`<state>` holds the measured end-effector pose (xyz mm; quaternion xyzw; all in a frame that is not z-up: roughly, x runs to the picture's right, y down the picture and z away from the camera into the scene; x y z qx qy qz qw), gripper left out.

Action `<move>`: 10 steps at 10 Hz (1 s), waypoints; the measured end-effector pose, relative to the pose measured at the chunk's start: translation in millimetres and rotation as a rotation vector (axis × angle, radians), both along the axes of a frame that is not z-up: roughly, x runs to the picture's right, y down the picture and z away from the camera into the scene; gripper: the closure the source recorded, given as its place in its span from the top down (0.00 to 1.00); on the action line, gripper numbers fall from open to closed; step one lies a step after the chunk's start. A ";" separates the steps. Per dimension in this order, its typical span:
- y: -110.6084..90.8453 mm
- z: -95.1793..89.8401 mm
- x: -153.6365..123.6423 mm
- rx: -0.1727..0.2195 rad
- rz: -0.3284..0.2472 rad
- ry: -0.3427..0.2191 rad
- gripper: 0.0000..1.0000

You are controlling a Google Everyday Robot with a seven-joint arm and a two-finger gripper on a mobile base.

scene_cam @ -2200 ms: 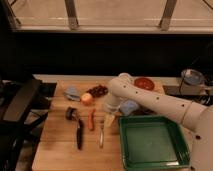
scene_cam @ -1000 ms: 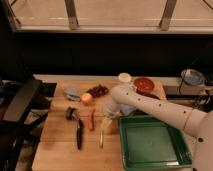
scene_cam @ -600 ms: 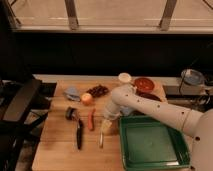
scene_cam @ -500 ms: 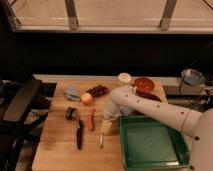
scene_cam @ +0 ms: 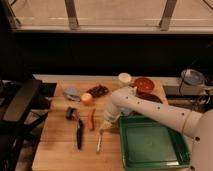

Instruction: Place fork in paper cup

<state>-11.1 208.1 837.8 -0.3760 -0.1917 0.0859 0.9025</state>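
Your pincer sits low over the table, roughly mid-table, just off the left edge of the green tray. It's right at the far end of the fork. Can't tell whether it's wide, narrow or gripping; it's too dark and small at that spot.

The fork lies flat on the wood, lengthwise front-to-back and around the middle of the table. It's betw. the black-handled utensil on its left and the tray on its right.

The carrot is just left of the pincer, approx. parallel to the fork and a bit further back.

The paper cup stands upright at the back edge of the table, well apart from the fork. The red bowl is just beside it on the right, w/ a dark maroon plate in front of that, partly hidden by the arm.

Back-left area: an orange fruit, a dark bunch of grapes and a blue item.

The arm comes in from your right, crossing the tray's back edge.
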 end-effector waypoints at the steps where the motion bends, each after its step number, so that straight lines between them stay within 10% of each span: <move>1: 0.3 -0.2 -0.6 0.002 0.001 -0.001 0.12; 5: -5.3 -7.1 3.7 0.031 0.026 -0.017 0.00; 10: -70.7 -66.5 18.9 0.160 0.024 -0.167 0.00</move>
